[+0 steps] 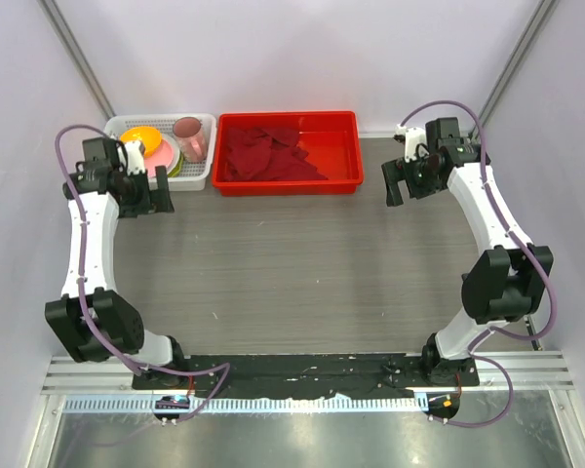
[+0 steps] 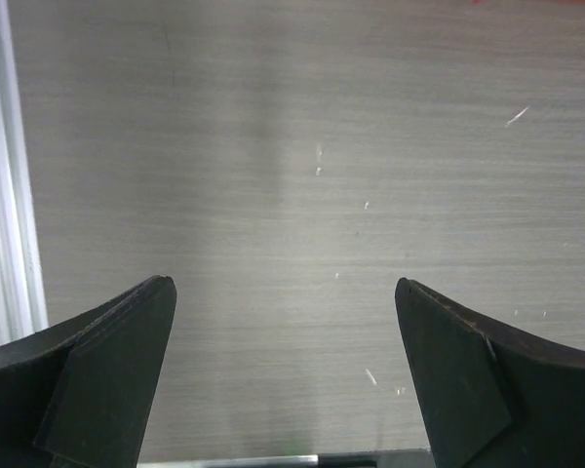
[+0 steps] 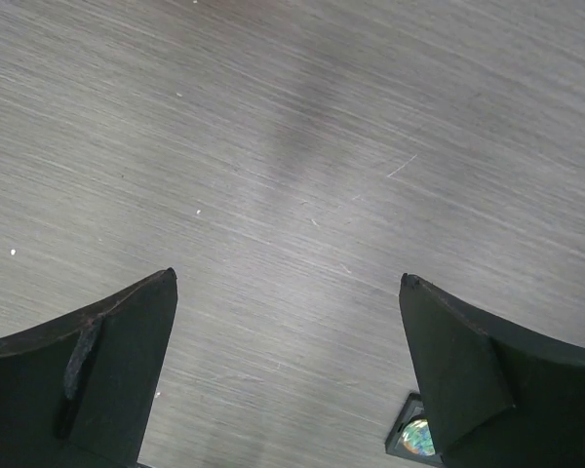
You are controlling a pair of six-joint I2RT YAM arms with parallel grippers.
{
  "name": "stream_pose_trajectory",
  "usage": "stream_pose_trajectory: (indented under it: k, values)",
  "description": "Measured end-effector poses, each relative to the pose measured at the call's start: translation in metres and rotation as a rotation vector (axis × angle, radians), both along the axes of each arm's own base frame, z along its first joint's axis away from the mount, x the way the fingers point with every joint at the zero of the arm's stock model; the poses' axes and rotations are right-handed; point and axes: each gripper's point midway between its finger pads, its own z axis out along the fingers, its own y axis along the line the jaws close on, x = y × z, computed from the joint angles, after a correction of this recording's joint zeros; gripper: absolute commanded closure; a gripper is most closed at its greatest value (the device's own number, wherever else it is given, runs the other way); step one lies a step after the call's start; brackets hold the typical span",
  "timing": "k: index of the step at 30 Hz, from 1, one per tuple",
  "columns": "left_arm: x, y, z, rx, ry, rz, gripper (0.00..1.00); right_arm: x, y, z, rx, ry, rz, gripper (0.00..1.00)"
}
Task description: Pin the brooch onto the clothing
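I have the left gripper [image 2: 285, 292] and right gripper [image 3: 288, 285] hanging well apart over bare table [image 1: 292, 263], both sets of black wedge-shaped fingers spread wide and holding nothing, which I take as a ready pose before any reach. The clothing [image 1: 268, 156], soft dark red fabric, lies crumpled in the glossy red tray [image 1: 339, 146] at the far edge, so it likely needs lifting out and flattening on the matte grey wood-grain first. I cannot pick out the brooch with certainty in any view.
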Motion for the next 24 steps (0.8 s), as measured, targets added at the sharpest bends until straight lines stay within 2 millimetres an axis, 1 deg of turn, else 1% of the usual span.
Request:
stream_pose_trajectory:
  k: [1, 3, 4, 6, 8, 10, 12, 13, 14, 15, 17, 18, 19, 21, 24]
  values:
    - [0.006, -0.003, 0.009, 0.014, -0.022, -0.013, 0.00, 0.005, 0.000, 0.004, -0.005, -0.015, 0.010, 0.00]
    - [0.024, -0.013, 0.030, 0.032, -0.080, -0.049, 0.00, 0.007, 0.000, 0.006, -0.011, -0.023, 0.017, 0.00]
    - [0.037, -0.019, 0.046, 0.043, -0.123, -0.070, 0.00, 0.007, -0.001, 0.007, -0.016, -0.025, 0.020, 0.00]
    - [0.072, -0.035, 0.077, 0.065, -0.226, -0.115, 0.00, 0.006, -0.002, 0.008, -0.024, -0.026, 0.023, 0.00]
    - [0.102, -0.053, 0.099, 0.082, -0.306, -0.157, 0.00, 0.004, -0.004, 0.008, -0.034, -0.020, 0.023, 0.00]
    - [0.135, -0.078, 0.108, 0.096, -0.361, -0.200, 0.00, 0.001, -0.007, 0.009, -0.050, -0.022, 0.021, 0.00]
    - [0.164, -0.103, 0.107, 0.104, -0.390, -0.238, 0.00, -0.004, -0.011, 0.015, -0.069, -0.035, 0.018, 0.00]
    - [0.182, -0.118, 0.101, 0.112, -0.399, -0.255, 0.00, -0.008, -0.014, 0.019, -0.082, -0.046, 0.013, 0.00]
    - [0.196, -0.128, 0.095, 0.120, -0.406, -0.263, 0.00, -0.012, -0.016, 0.024, -0.092, -0.058, 0.009, 0.00]
    - [0.210, -0.140, 0.084, 0.128, -0.404, -0.274, 0.00, -0.016, -0.018, 0.029, -0.102, -0.073, 0.004, 0.00]
    - [0.233, -0.160, 0.054, 0.143, -0.383, -0.291, 0.00, -0.022, -0.021, 0.039, -0.115, -0.098, -0.002, 0.00]
    - [0.242, -0.169, 0.037, 0.152, -0.367, -0.299, 0.00, -0.025, -0.023, 0.044, -0.122, -0.113, -0.005, 0.00]
    - [0.249, -0.177, 0.016, 0.165, -0.343, -0.305, 0.00, -0.027, -0.024, 0.047, -0.126, -0.121, -0.008, 0.00]
    - [0.256, -0.188, -0.024, 0.195, -0.286, -0.322, 0.00, -0.031, -0.026, 0.050, -0.136, -0.131, -0.015, 0.00]
    - [0.258, -0.198, -0.076, 0.233, -0.203, -0.353, 0.00, -0.037, -0.029, 0.046, -0.149, -0.118, -0.018, 0.00]
